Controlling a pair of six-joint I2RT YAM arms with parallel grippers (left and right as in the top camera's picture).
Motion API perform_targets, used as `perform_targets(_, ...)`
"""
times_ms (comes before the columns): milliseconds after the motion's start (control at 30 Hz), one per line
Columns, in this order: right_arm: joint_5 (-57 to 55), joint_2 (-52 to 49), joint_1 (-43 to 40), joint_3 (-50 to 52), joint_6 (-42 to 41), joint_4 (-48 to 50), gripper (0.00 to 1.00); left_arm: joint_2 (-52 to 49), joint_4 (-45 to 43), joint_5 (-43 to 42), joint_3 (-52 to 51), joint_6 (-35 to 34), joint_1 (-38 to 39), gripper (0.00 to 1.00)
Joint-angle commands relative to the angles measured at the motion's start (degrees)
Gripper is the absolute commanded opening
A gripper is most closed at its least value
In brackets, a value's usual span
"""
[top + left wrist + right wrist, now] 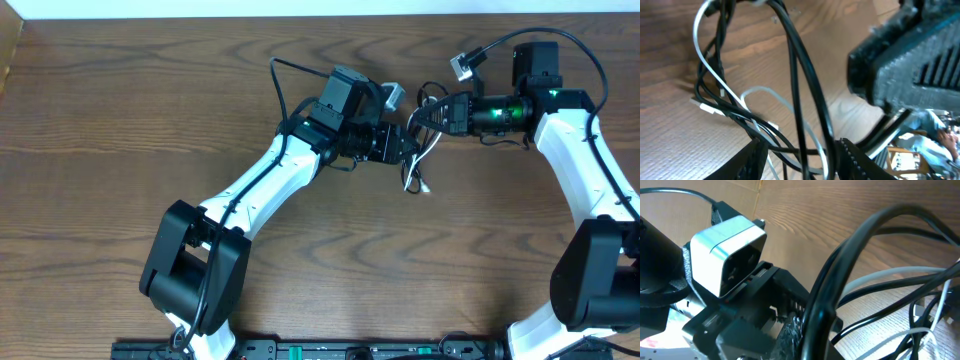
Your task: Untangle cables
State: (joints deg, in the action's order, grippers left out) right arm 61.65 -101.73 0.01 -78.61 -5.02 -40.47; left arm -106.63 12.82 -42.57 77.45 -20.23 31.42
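The black cable [432,92] and the white cable [418,178] hang in one tangle between my two grippers at the table's middle. My left gripper [408,143] reaches in from the left. In the left wrist view its jaws [801,145] stand apart, and strands of the black cable [795,80] and the white cable [765,91] run through the gap. My right gripper [425,113] comes in from the right and is shut on the black cable [855,245], which arches up out of its jaws [825,335]. A white plug hangs at the lower end of the tangle.
The left arm's wrist camera [730,250] sits very close to my right gripper. Thick robot cables loop above both arms [285,80], [560,40]. The wooden table [120,120] runs out on all sides, and a cardboard edge [10,50] shows at the far left.
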Motion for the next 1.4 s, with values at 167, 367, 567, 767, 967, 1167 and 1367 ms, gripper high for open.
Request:
perform_targets(167,1.7,0.6,-0.1,-0.6,-0.1,-0.1,0.01,-4.6,-4.0,4.6,-0.5,-0.9,1.4,0.39)
perform_targets(367,-2.8,0.6,-0.2,-0.6,-0.1,-1.2,0.01,-6.8,-4.2,4.7,-0.5,-0.3,1.5,0.07)
perform_targets(567,-44.1,0.6,-1.5,-0.6,-14.4,-10.1,0.01,-0.8,0.5,4.7,-0.5,-0.3,-3.3,0.07)
perform_targets(767,-70.8,0.5,-1.5,-0.3,-18.8,-14.6,0.01,10.2,8.3,4.7,-0.5,-0.4,-11.2,0.07)
perform_targets(967,-71.9,0.5,-1.5,-0.2,-18.8,-15.3,0.01,19.7,12.9,4.7,-0.5,1.8,-18.0,0.07)
perform_targets(1167,-72.7,0.5,-1.6,2.1,-18.8,-15.1,0.01,22.5,15.9,4.7,-0.5,2.6,-23.0,0.08)
perform_targets(1367,-73.4,0.5,-2.1,2.8,-19.2,-15.9,0.01,22.5,18.2,6.7,-0.5,5.9,-25.1,0.07)
